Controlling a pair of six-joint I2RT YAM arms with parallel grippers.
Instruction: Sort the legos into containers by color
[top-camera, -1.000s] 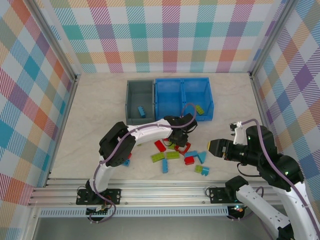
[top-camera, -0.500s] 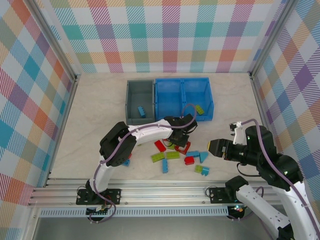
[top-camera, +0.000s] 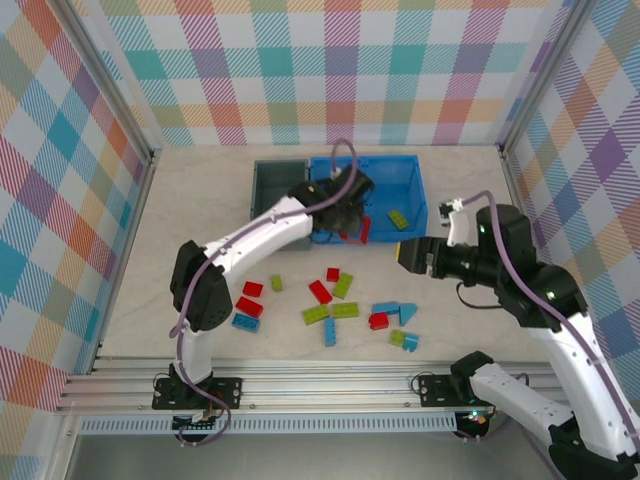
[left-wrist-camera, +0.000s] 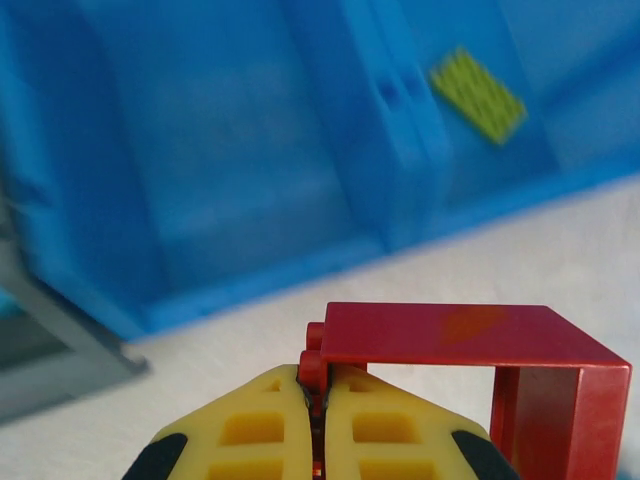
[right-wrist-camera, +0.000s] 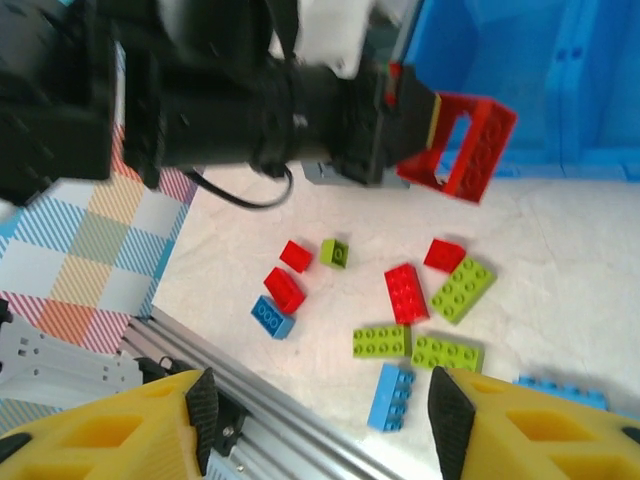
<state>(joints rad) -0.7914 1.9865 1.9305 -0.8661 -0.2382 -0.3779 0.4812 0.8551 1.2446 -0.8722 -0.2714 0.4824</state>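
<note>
Left gripper (left-wrist-camera: 318, 395) is clamped on the red square frame (left-wrist-camera: 450, 335), right of the grey bin (top-camera: 258, 200), at the blue bin's (top-camera: 395, 160) near wall. One lime brick (top-camera: 399, 219) is sorted; most legos (top-camera: 320, 292) lie loose on the table (top-camera: 200, 220). Right gripper (top-camera: 405, 253) hovers open and empty.

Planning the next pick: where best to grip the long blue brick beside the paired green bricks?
Take the blue brick from straight above, probably, jaws across its long sides at mid-length. It lies flat, those sides free; green bricks crowd its far end.
</note>
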